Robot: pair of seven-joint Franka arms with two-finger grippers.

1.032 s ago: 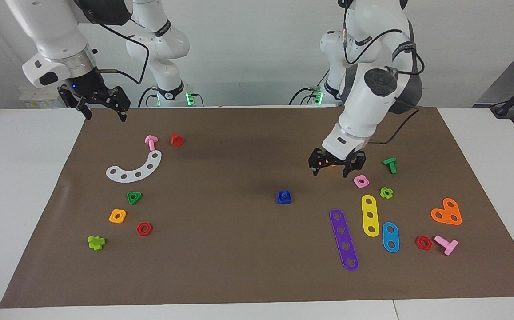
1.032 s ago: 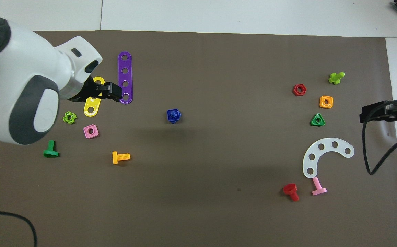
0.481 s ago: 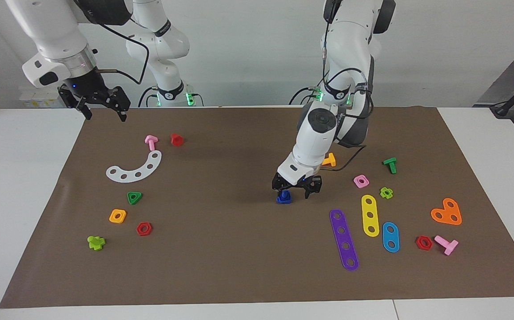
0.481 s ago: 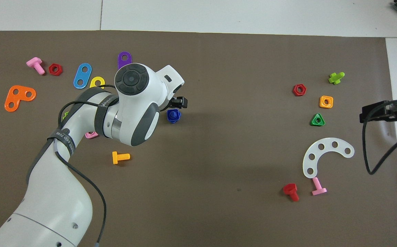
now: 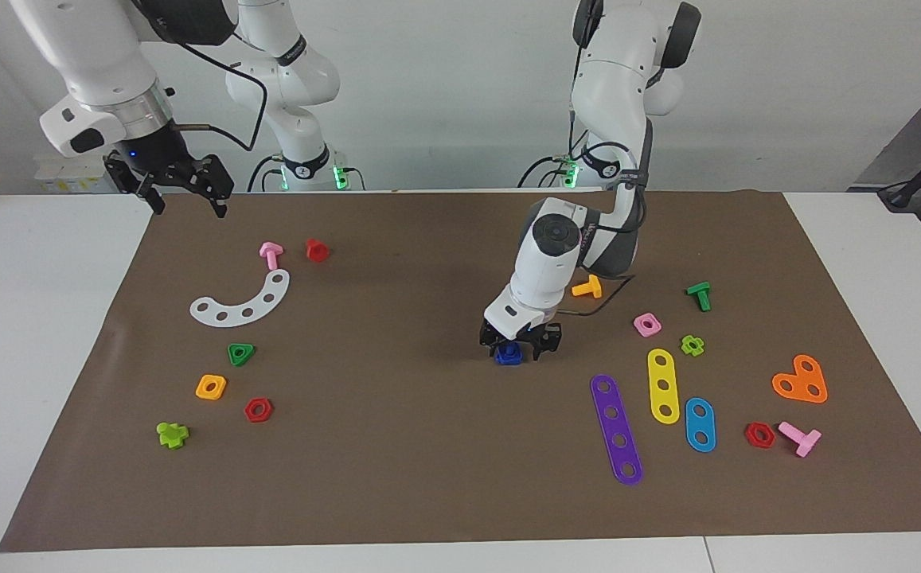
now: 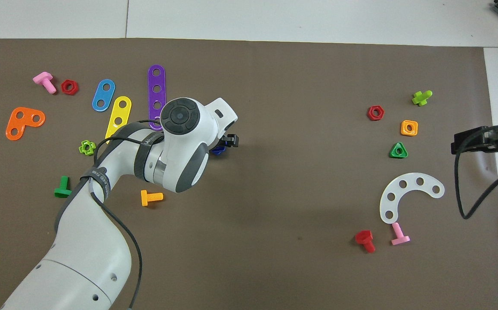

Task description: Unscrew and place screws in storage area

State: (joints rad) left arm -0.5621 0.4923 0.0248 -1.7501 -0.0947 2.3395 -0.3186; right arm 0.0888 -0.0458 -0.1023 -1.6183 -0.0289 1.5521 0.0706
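Observation:
The blue screw stands in its blue square nut at the middle of the brown mat. In the overhead view only a sliver of the screw shows under the left arm's wrist. My left gripper is down over it, open, with a finger on each side of the blue piece. The storage area lies toward the right arm's end, marked by a white curved strip, a green triangular nut, an orange square nut and a red hexagonal nut. My right gripper waits open above the mat's edge there.
Toward the left arm's end lie purple, yellow and blue strips, an orange heart, an orange bolt, a green bolt and a pink nut. A pink bolt and a red bolt lie by the curved strip.
My left arm swung from near the purple strip toward the mat's middle and came down over the blue screw, its fingers narrowing a little. The right arm has not moved.

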